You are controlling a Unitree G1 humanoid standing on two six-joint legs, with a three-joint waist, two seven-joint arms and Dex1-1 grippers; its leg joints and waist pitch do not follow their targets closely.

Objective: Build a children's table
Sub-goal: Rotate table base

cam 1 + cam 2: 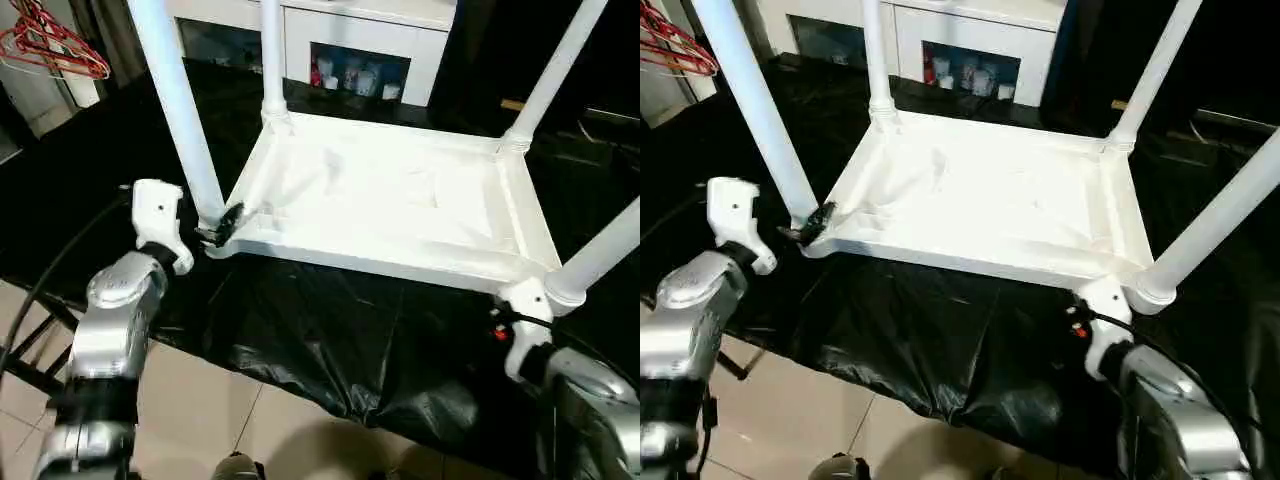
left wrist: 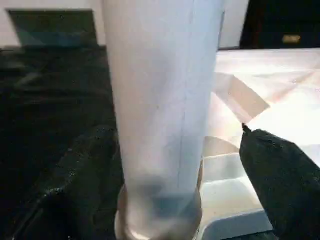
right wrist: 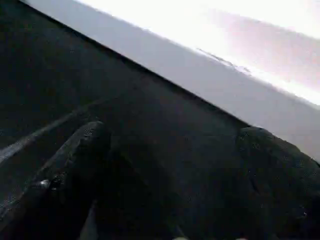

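Note:
The children's table (image 1: 400,200) lies upside down on a black sheet, ribbed underside up. Its white tube legs stand in the corner sockets: near left (image 1: 180,110), far left (image 1: 271,60), far right (image 1: 555,80) and near right (image 1: 600,255). My left gripper (image 1: 222,228) is at the foot of the near-left leg (image 2: 160,100), open, with one black finger (image 2: 280,175) on each side of the tube and a gap showing. My right gripper (image 3: 175,145) is low at the near-right corner, open over the sheet, facing the table's white edge (image 3: 210,75).
The black sheet (image 1: 330,330) covers a work table under the children's table and hangs over its front edge, above pale floor tiles (image 1: 210,400). A white cabinet (image 1: 360,40) with small items stands behind. Red hangers (image 1: 55,45) hang at the far left.

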